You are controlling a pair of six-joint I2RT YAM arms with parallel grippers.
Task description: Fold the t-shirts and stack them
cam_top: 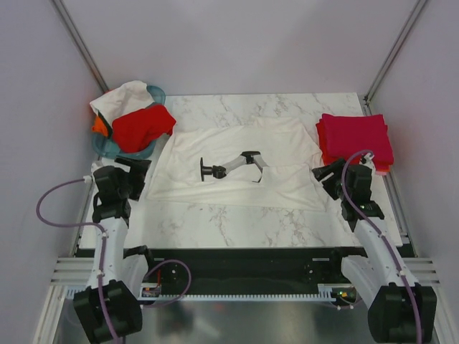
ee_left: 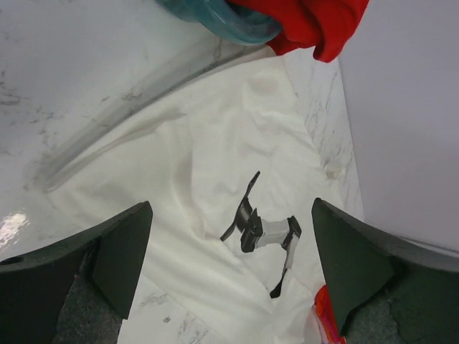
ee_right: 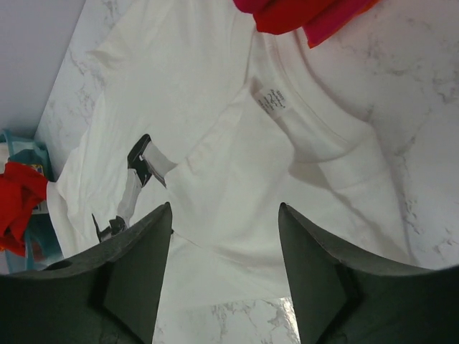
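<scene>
One white t-shirt (cam_top: pixel 215 143) lies between heaped teal basket (cam_top: pixel 159 93) and red stack (cam_top: pixel 355 140).

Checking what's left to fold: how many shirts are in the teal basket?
3 show: a white shirt over the far rim of the basket, an orange shirt at its left side, a red shirt on top. Others may be hidden underneath.

Both arms are built of white shells joined by black motor housings. The left arm (cam_top: pixel 115 247) is seen at the left edge of the table (cam_top: pixel 237 222), the right arm (cam_top: pixel 376 247) at its right edge. A lavender left cable (cam_top: pixel 39 209) is looped outside that left edge, and a lavender right cable (cam_top: pixel 351 157) is arched above the right one. The left gripper (ee_left: pixel 231 208) and right gripper (ee_right: pixel 224 209) are fitted with matte dark-grey wedge fingers.
</scene>
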